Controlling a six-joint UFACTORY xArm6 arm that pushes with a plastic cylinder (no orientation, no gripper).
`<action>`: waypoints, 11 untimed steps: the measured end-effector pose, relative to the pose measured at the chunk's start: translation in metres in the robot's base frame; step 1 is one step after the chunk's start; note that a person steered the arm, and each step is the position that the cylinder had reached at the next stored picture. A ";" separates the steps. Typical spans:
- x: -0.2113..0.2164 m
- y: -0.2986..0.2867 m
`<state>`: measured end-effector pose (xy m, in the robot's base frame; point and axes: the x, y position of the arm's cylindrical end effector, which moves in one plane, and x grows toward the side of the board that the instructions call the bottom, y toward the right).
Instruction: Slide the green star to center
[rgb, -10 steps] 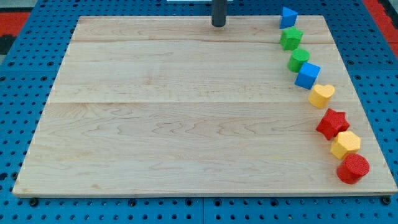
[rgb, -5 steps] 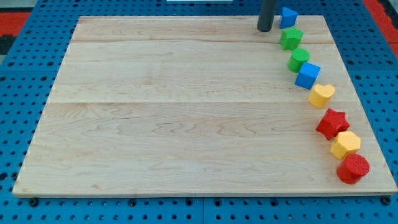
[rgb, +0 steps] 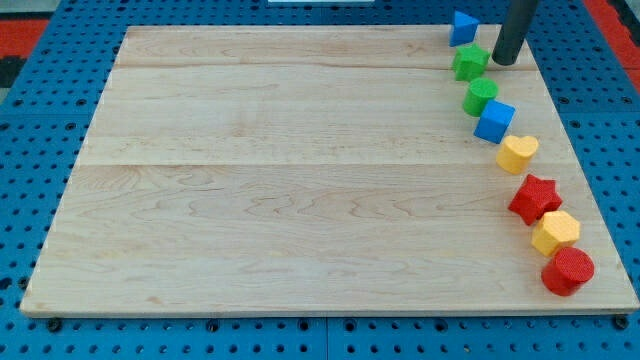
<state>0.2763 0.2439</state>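
The green star (rgb: 469, 62) sits near the view's top right of the wooden board (rgb: 300, 170), second in a curved row of blocks along the right side. My tip (rgb: 506, 60) rests just to the right of the green star, very close to it; I cannot tell whether they touch. The rod rises out of the view's top.
The row runs from top to bottom: a blue triangle (rgb: 462, 27), the green star, a green rounded block (rgb: 481, 96), a blue cube (rgb: 494, 121), a yellow heart (rgb: 517, 153), a red star (rgb: 534, 198), a yellow hexagon (rgb: 555, 232), a red cylinder (rgb: 568, 270). Blue pegboard surrounds the board.
My tip has moved rightward along the view's top, from the board's top middle past the blue triangle to the right side of the green star. The green star has moved slightly to the right; no other block has moved.
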 end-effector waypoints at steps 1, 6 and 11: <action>0.004 -0.024; -0.031 -0.034; -0.013 -0.157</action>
<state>0.2634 0.0870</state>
